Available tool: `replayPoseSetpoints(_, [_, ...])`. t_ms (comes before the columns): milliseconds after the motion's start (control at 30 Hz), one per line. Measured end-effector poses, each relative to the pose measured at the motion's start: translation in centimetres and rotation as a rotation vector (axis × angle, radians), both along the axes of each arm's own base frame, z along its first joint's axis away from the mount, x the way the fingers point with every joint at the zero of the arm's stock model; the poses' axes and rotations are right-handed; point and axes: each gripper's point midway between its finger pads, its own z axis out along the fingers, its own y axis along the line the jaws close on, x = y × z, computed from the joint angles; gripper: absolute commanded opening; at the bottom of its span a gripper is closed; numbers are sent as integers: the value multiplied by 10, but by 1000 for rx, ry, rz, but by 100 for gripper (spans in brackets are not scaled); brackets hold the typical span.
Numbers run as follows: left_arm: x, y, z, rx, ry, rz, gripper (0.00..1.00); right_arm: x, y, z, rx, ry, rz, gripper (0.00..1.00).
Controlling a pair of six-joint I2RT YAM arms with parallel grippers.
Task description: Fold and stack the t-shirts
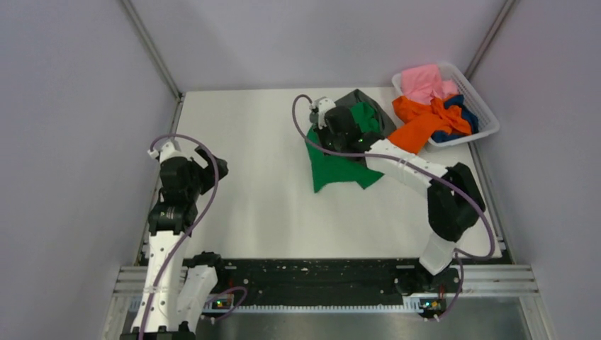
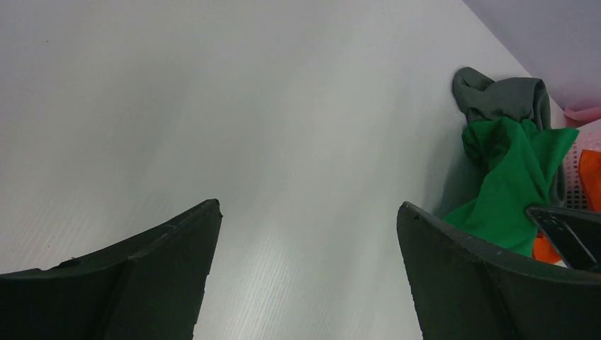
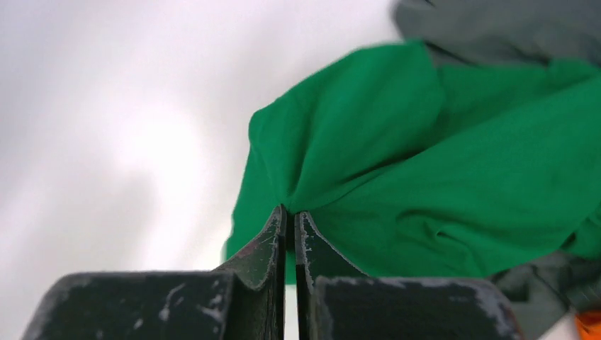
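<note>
The bright green t-shirt (image 1: 340,167) lies crumpled at the table's middle right, partly over the dark grey t-shirt (image 1: 363,99). My right gripper (image 1: 333,131) is shut on a fold of the green t-shirt (image 3: 425,177), pinching it between the fingertips. The grey t-shirt (image 3: 510,28) lies behind it. My left gripper (image 1: 216,166) is open and empty over bare table at the left. In the left wrist view the green t-shirt (image 2: 517,177) and the grey t-shirt (image 2: 503,95) show at the right. Orange (image 1: 425,120), pink (image 1: 424,81) and blue (image 1: 457,131) t-shirts sit in the basket.
The white plastic basket (image 1: 482,106) stands at the back right corner, orange cloth hanging over its near rim. Grey walls close in the table on the left, back and right. The black rail (image 1: 319,273) runs along the near edge.
</note>
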Motion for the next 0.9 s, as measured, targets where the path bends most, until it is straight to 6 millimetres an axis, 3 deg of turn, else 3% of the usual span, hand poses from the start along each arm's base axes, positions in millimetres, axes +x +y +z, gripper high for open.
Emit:
replayPoseSetpoints(133, [4, -2, -6, -11, 24, -8, 99, -46, 59, 67, 167, -87, 199, 0])
replayPoseSetpoints(233, [6, -4, -10, -20, 36, -18, 99, -82, 95, 93, 292, -74, 395, 0])
replayPoseSetpoints(333, [9, -8, -9, -34, 29, -37, 99, -116, 120, 87, 371, 21, 593, 0])
replayPoseSetpoints(433, [12, -11, -9, -44, 28, -47, 99, -145, 138, 60, 362, 117, 740, 0])
replayPoseSetpoints(533, [16, -13, -12, -55, 36, -55, 99, -192, 165, 36, 324, 205, 909, 0])
replayPoseSetpoints(633, [19, -14, -18, -65, 53, -57, 99, -237, 187, 43, 354, 249, 1047, 0])
replayPoseSetpoints(700, [19, -14, -21, -69, 59, -57, 99, -251, 199, 65, 405, 234, 1103, 0])
replayPoseSetpoints(900, [19, -16, -23, -75, 63, -60, 99, -242, 217, 160, 562, 31, 1139, 0])
